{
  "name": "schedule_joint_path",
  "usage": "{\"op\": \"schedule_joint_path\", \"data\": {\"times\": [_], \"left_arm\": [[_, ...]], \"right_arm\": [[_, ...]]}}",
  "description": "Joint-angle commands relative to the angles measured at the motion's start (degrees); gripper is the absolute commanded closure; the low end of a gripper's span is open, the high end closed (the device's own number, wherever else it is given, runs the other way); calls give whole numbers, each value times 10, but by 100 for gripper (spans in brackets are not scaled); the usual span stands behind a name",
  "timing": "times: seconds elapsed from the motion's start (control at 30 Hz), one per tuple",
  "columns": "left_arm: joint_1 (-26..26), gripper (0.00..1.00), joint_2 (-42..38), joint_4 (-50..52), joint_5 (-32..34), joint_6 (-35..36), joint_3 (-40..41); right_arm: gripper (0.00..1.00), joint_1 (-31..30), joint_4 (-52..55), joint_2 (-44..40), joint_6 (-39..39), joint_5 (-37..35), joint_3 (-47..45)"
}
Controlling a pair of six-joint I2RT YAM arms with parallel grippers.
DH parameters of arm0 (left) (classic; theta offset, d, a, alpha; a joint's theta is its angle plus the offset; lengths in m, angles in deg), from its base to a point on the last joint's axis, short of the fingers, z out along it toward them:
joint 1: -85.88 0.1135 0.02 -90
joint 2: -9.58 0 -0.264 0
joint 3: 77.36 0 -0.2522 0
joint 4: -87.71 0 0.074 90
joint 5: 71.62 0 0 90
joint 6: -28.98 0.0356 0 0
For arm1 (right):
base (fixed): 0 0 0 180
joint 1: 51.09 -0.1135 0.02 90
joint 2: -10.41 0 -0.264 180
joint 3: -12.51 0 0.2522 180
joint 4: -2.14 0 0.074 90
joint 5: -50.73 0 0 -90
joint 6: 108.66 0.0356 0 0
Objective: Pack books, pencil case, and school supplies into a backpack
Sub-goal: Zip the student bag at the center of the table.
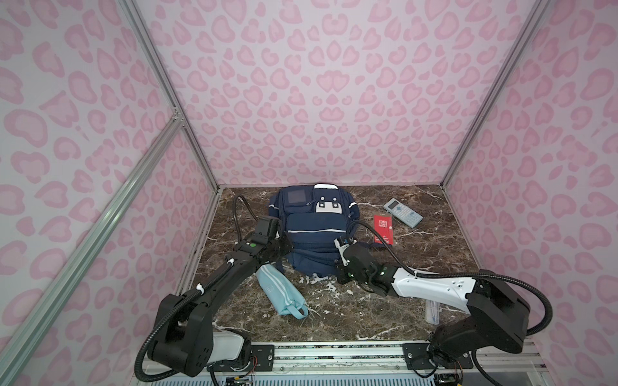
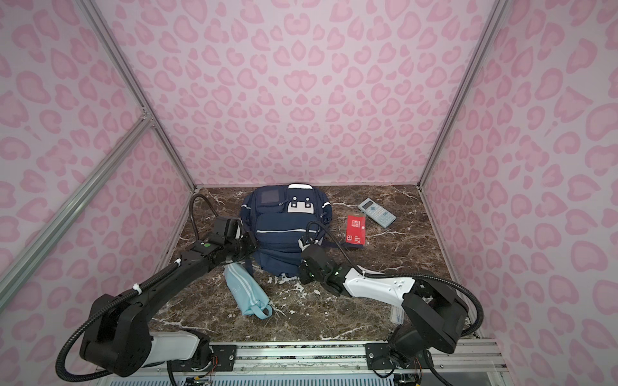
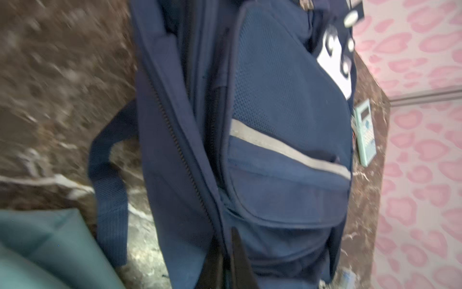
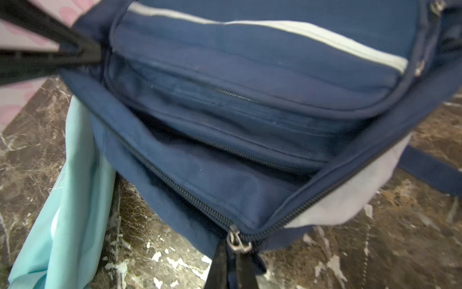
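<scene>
navy backpack (image 1: 314, 230) front-up at far centre of marble table (image 1: 351, 310). l gripper (image 3: 225, 247) clamped on its side fabric by the zip; r gripper (image 4: 235, 257) pinched shut on zip pull (image 4: 237, 241) at near end. aqua pencil case (image 1: 281, 290) against near-left edge. red pack (image 1: 383, 230), calculator (image 1: 403, 213) to the right, apart; clear ruler pack (image 1: 432, 312) nr r arm.

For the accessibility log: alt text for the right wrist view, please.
A navy backpack fills the frame on a marble table, with the right hand shut on its fabric next to a metal zipper pull. A light-aqua pencil case lies beside it.
</scene>
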Motion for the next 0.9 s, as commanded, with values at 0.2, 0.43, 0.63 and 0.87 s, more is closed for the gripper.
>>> {"op": "schedule_joint_path", "data": {"times": [0.2, 0.43, 0.63, 0.87], "left_arm": [[43, 42, -99, 5, 63, 36, 43], [36, 39, -130, -190, -127, -92, 207], [21, 42, -97, -155, -94, -59, 140], [14, 57, -142, -176, -105, -96, 190]], "right_arm": [[100, -39, -4, 158, 16, -10, 211], [100, -50, -43, 173, -2, 34, 218], [100, -76, -40, 161, -38, 42, 209], [100, -62, -38, 178, -25, 44, 206]]}}
